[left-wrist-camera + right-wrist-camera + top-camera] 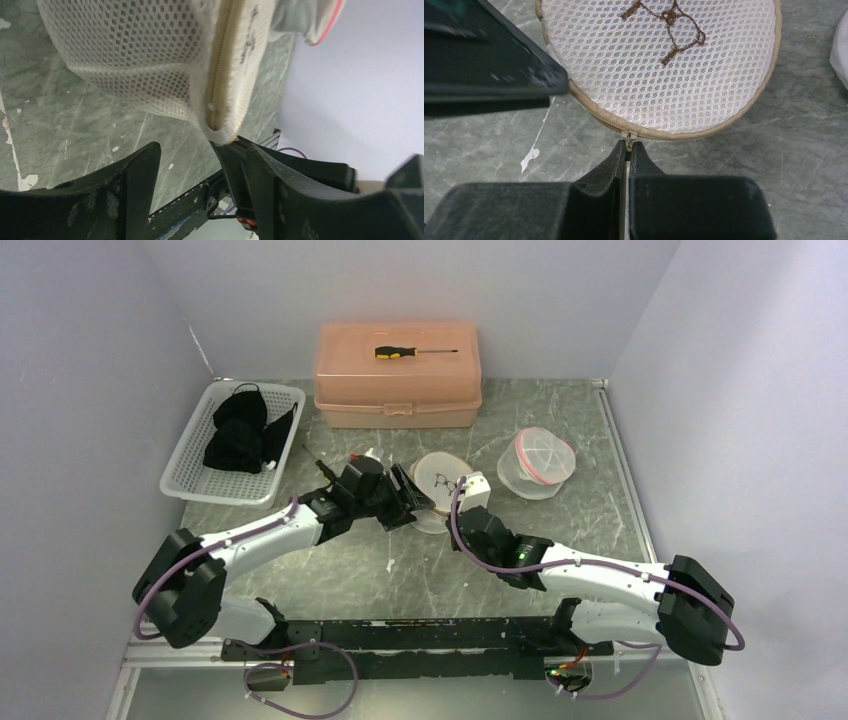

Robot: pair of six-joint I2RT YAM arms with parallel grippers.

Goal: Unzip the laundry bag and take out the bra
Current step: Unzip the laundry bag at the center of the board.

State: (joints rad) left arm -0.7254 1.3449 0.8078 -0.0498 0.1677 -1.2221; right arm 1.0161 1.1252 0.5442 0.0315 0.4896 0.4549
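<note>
The right gripper had its two black fingers pressed together on the small metal zipper pull. In the right wrist view the pull sat at the 6 o'clock edge of the round white mesh laundry bag. The left gripper stood with its fingers spread wide and gripped nothing, and the bag's zippered rim touched the tip of one finger. From the right wrist, a black finger of the left gripper covered the bag's edge at about 9 o'clock.

The bag lay near the middle of the grey-green marbled table, with the two grippers crowding it at roughly 5 and 8 o'clock in the top view. At its 12 o'clock stood a peach plastic lidded box against the back wall. A screwdriver with a yellow and black handle lay flat on the box's lid. At 10 o'clock was a white slotted plastic basket holding crumpled black garments. At 3 o'clock, just beside the bag, sat another round white mesh laundry bag with a red-edged top.

The bag's face was a fine honeycomb mesh, slightly domed, bearing a brown stitched motif. A beige fabric zipper band ran around its rim, and its teeth lay closed where the left wrist view showed them. The table was smooth, veined and flecked with white chips.
</note>
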